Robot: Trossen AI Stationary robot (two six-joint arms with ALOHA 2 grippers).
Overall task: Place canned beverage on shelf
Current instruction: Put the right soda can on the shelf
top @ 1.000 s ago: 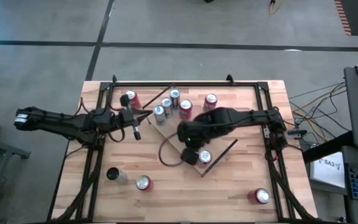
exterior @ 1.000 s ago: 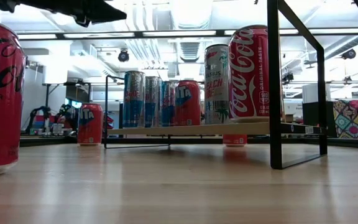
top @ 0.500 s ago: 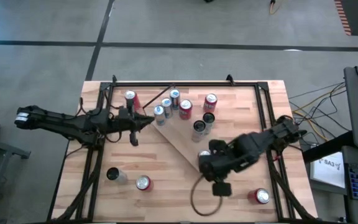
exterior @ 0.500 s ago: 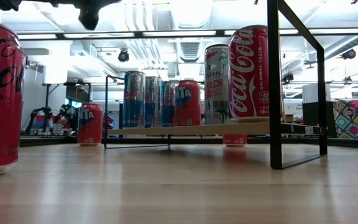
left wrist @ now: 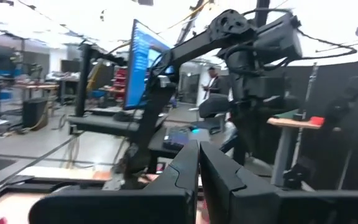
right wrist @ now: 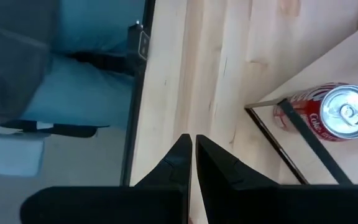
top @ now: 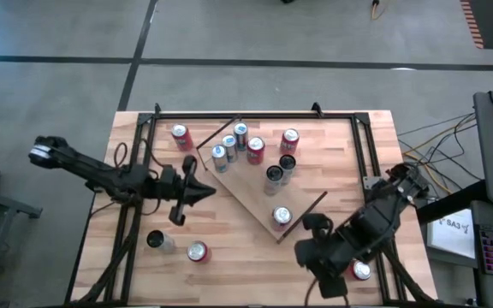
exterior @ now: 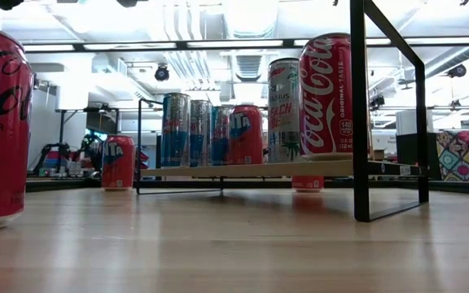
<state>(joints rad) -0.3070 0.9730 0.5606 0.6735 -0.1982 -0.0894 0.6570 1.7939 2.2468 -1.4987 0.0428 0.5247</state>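
Since a moment ago the right arm has swung away from the shelf (top: 259, 192) toward the table's near right corner, and its gripper (top: 313, 257) now hangs above the planks close to a red can (top: 360, 270) there, jaws pressed together and holding nothing. Behind it, the red cola can (top: 282, 216) stands upright near the shelf's corner, touching the board. Farther along the shelf stand six more cans, a red one (top: 256, 149) among them. Over on the left, the left gripper (top: 204, 193) has drifted toward the middle, jaws pinched together, empty. Two cans (top: 197, 251) sit near the front edge; I think one is silver.
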